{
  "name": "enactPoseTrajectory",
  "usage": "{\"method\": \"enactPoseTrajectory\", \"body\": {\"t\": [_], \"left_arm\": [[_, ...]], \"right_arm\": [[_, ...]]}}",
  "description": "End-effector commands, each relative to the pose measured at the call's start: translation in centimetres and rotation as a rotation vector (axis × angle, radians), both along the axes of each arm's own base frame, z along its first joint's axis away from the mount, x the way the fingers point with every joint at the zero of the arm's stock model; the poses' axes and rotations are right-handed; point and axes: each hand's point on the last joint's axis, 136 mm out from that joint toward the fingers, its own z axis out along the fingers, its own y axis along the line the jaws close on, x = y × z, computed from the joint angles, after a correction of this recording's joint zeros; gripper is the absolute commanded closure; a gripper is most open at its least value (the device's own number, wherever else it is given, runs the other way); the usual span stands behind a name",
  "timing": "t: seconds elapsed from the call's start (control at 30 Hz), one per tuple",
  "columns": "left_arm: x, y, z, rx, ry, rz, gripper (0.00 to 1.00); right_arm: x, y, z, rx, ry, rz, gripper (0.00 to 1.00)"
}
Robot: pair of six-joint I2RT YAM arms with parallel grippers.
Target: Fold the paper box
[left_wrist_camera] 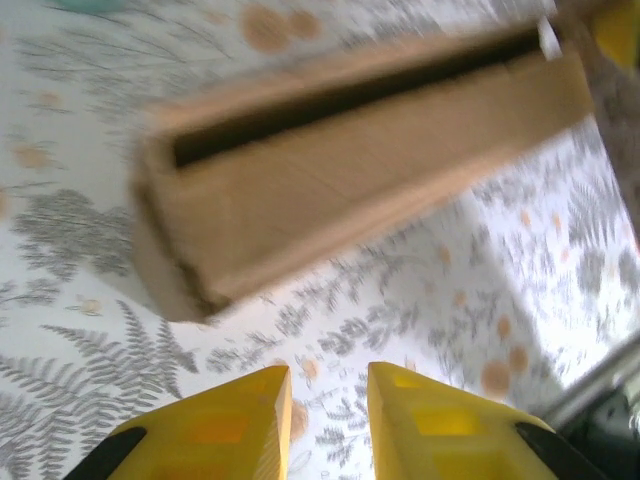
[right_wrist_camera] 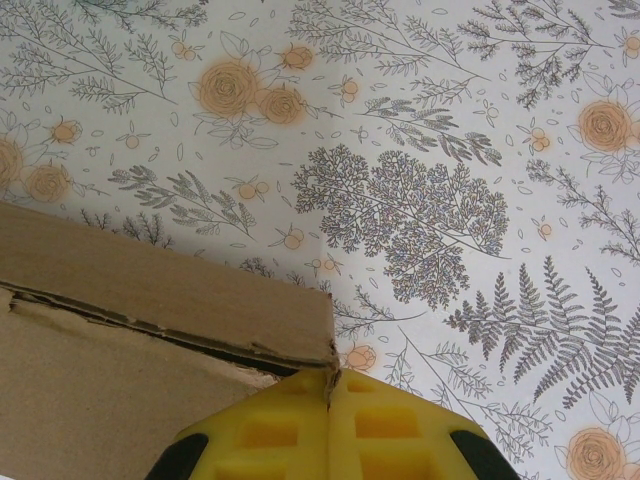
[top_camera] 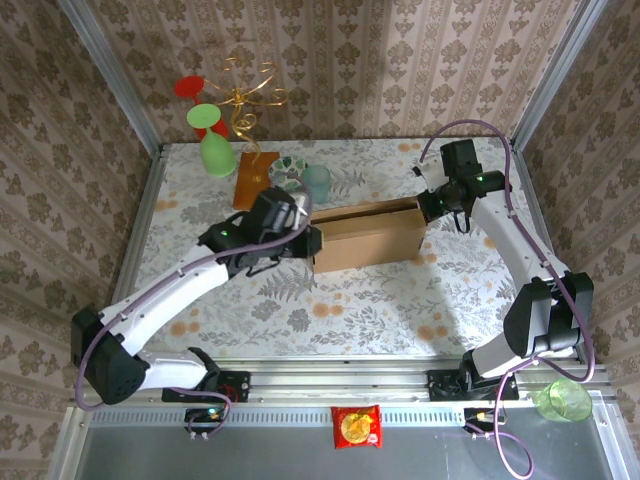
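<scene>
Lying on floral fern-print cloth (top_camera: 400, 310): paper box (top_camera: 368, 240); damask wallpaper (top_camera: 400, 60) all around.

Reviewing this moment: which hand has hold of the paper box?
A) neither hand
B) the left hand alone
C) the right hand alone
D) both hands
C: in the right wrist view the right hand is pinched shut on a corner of the paper box, while the left hand stands slightly open short of the box, gripping nothing.
</scene>
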Motion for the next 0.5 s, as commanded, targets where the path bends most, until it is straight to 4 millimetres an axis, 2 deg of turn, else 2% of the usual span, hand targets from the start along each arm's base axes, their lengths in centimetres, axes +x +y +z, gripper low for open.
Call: {"method": "enactPoseTrajectory", "body": {"t": [0.0,0.23,0.47], "left_arm": [[-1.5,-1.8,-0.6,0.104,-0.086,-0.14,0.72],[0.1,-6.4,-3.2,0.132,-0.123,-0.18,0.69],[2.8,-8.1,-4.5,0.219,-0.168,-0.142,0.68]], "right_arm": [[-0.7,0.3,0.2,0.004,-0.001,0.01,1.0],[-0.8,0.6,0.4,0.017,0.001,0.021,1.0],[-1.0,0.9,0.8,0.035,0.014,0.029,1.0]]}}
